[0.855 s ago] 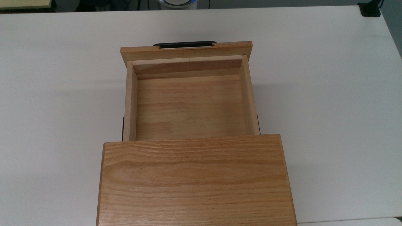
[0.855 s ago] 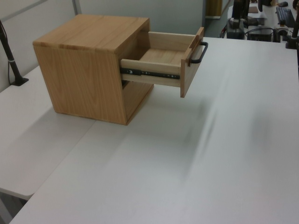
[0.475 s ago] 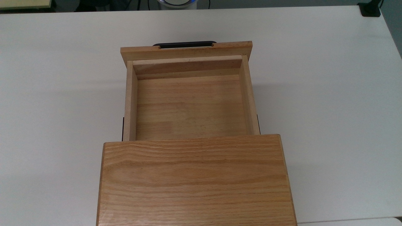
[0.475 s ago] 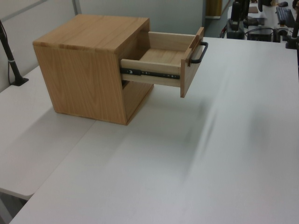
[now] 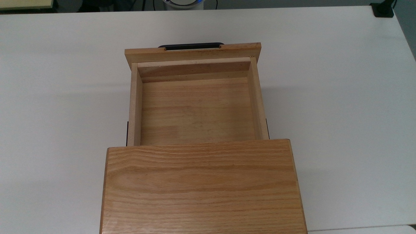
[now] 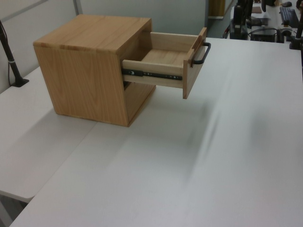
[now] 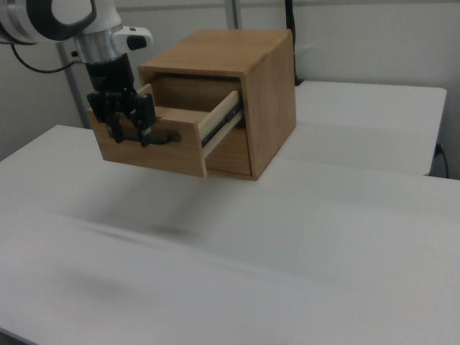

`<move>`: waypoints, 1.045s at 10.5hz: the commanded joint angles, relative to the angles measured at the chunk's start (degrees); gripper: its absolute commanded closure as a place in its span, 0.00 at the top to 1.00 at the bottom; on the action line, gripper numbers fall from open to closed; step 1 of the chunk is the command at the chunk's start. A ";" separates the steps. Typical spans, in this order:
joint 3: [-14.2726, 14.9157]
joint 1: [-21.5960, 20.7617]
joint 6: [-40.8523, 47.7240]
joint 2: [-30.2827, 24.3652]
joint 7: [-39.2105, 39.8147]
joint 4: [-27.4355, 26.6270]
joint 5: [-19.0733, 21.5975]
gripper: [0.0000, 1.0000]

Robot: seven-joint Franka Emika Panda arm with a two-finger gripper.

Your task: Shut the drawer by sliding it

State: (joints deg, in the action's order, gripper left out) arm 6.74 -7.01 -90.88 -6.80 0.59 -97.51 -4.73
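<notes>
The drawer (image 5: 195, 110) is a light wooden tray, pulled far out of the oak cabinet (image 5: 201, 185) and empty inside. Its wider front panel (image 5: 193, 52) carries a thin black bar handle (image 5: 191, 46). The left view shows the drawer (image 6: 163, 59) hanging on a black side rail, with the handle (image 6: 202, 53) facing the left view's right. In the right view my gripper (image 7: 130, 139) hangs open, pointing down, and overlaps the drawer's front panel (image 7: 176, 151) near the handle. The gap between gripper and panel cannot be told.
The cabinet (image 7: 266, 79) stands on a wide white table (image 5: 341, 97). A black post (image 6: 9, 56) rises at the left view's left edge. Desk clutter (image 6: 265, 19) sits beyond the table's far end. The arm's base (image 5: 182, 2) is at the top view's upper edge.
</notes>
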 commanded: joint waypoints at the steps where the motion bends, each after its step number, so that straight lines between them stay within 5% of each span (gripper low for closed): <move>1: -0.15 -0.46 2.81 1.17 7.91 0.57 1.39 0.07; 2: -0.24 -0.81 2.72 1.95 8.89 0.56 1.91 0.00; 5: -0.32 -3.35 1.32 6.69 8.02 2.05 2.18 0.00; 8: -1.46 -3.98 -7.26 10.21 0.93 3.81 6.21 0.00; 11: -3.22 -4.07 -15.95 14.08 -6.54 5.83 6.05 0.00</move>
State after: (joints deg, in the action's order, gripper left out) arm 4.25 -10.85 -101.01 4.05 -0.01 -94.50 0.56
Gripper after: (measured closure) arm 0.991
